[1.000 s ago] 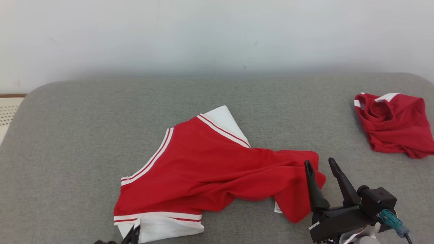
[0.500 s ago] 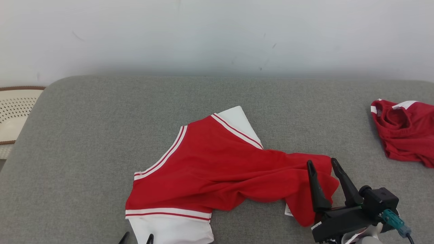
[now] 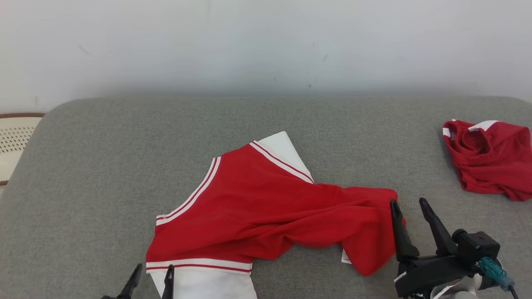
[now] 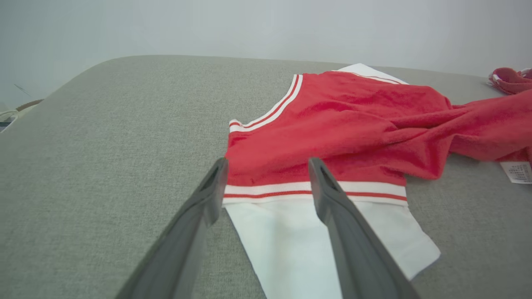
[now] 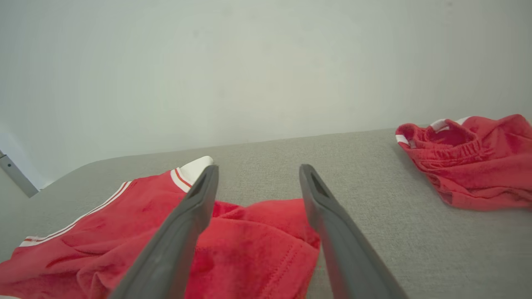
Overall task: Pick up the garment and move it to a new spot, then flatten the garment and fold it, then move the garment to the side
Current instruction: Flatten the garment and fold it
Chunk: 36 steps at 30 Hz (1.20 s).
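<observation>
The shirt (image 3: 266, 207) lies rumpled mid-frame on the cushion (image 3: 104, 166). Left gripper (image 3: 153, 267), bottom left at its sleeve, and right gripper (image 3: 408, 202), lower right by its hem, gape empty, seemingly poised to flatten it.

We can read nothing: the small white fabric tag (image 4: 516, 172) at five o'clock of the red-and-white knit garment (image 3: 266, 203) bears print too fine.

Indoor setting, plain and sparsely furnished; whether it is a home laundry corner or a test room cannot be determined. Evidence: a padded counter (image 3: 104, 158) covered in grey cloth, corners rounded, set against a bare white wall (image 3: 266, 41). A cream perforated basket (image 3: 12, 145) stands beyond its left end. A red-and-white garment (image 3: 257, 203) and a second red garment (image 3: 490, 162) lie loose on it.
</observation>
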Available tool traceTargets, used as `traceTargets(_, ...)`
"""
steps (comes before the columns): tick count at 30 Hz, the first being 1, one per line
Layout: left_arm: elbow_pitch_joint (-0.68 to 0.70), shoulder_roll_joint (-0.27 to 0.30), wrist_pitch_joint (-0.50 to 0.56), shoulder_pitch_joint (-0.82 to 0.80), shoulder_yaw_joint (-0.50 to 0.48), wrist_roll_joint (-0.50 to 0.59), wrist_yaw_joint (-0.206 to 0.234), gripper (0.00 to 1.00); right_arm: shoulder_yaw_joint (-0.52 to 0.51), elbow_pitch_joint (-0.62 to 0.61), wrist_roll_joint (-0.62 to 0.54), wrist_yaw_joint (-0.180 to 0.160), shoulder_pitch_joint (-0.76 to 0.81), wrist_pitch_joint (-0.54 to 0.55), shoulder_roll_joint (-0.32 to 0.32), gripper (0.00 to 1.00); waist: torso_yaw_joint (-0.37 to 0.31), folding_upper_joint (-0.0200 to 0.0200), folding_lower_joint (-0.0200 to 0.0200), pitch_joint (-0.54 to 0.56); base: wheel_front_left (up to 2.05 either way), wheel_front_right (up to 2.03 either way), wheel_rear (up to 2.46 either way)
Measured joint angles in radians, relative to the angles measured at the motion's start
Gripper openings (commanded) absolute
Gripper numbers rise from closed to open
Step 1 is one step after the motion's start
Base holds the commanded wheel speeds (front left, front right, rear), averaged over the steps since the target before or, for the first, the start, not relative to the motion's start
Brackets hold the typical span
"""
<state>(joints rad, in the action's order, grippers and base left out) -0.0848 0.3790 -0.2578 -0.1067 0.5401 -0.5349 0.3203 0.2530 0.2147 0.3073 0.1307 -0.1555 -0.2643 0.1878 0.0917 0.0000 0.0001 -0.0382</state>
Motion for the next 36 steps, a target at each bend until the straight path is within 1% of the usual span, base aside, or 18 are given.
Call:
traceTargets(6, 0.029, -0.027, -0.003, 0.009, -0.114, 0.068, 0.002, 1.0, -0.02, 0.041, 0.007, 0.0, 0.001, 0.0, 0.012, 1.0, -0.018, 0.0, 0.0, 0.006, 0.0, 0.0, 0.0)
traceTargets(9, 0.037, -0.041, -0.003, 0.017, -0.18, 0.092, -0.007, 1.0, -0.025, 0.057, 0.014, 0.0, 0.002, 0.005, 0.019, 1.0, -0.027, 0.0, 0.0, 0.006, 0.0, 0.0, 0.0)
traceTargets(10, 0.037, -0.041, -0.003, 0.017, -0.18, 0.092, -0.007, 1.0, -0.025, 0.057, 0.014, 0.0, 0.002, 0.005, 0.019, 1.0, -0.027, 0.0, 0.0, 0.006, 0.0, 0.0, 0.0)
traceTargets(14, 0.042, -0.057, -0.003, 0.029, -0.261, 0.12, -0.021, 1.0, -0.029, 0.075, 0.037, 0.0, 0.01, 0.02, 0.023, 1.0, -0.038, 0.0, 0.0, 0.005, 0.0, 0.0, 0.0)
traceTargets(18, 0.044, -0.077, -0.003, 0.046, -0.326, 0.148, -0.046, 1.0, -0.016, 0.091, 0.076, 0.0, 0.017, 0.041, 0.023, 1.0, -0.048, 0.0, 0.0, 0.001, 0.0, 0.0, 0.0)
traceTargets(19, 0.044, -0.085, -0.003, 0.049, -0.334, 0.156, -0.048, 1.0, -0.008, 0.095, 0.097, 0.0, 0.018, 0.047, 0.022, 1.0, -0.049, 0.0, 0.0, 0.001, 0.0, 0.0, 0.0)
traceTargets(24, 0.033, -0.125, -0.003, 0.058, -0.37, 0.19, -0.089, 1.0, 0.041, 0.126, 0.162, 0.0, 0.014, 0.077, 0.03, 1.0, -0.046, 0.0, 0.0, -0.002, 0.0, 0.0, 0.0)
traceTargets(30, 0.019, -0.169, -0.003, 0.058, -0.392, 0.223, -0.126, 1.0, 0.09, 0.185, 0.206, 0.0, -0.032, 0.097, 0.042, 1.0, -0.033, 0.0, 0.0, -0.005, 0.0, 0.0, 0.0)
traceTargets(36, 0.003, -0.198, -0.003, 0.056, -0.417, 0.255, -0.158, 1.0, 0.137, 0.262, 0.253, 0.0, -0.076, 0.114, 0.058, 1.0, -0.011, 0.0, 0.0, -0.008, 0.0, 0.0, 0.0)
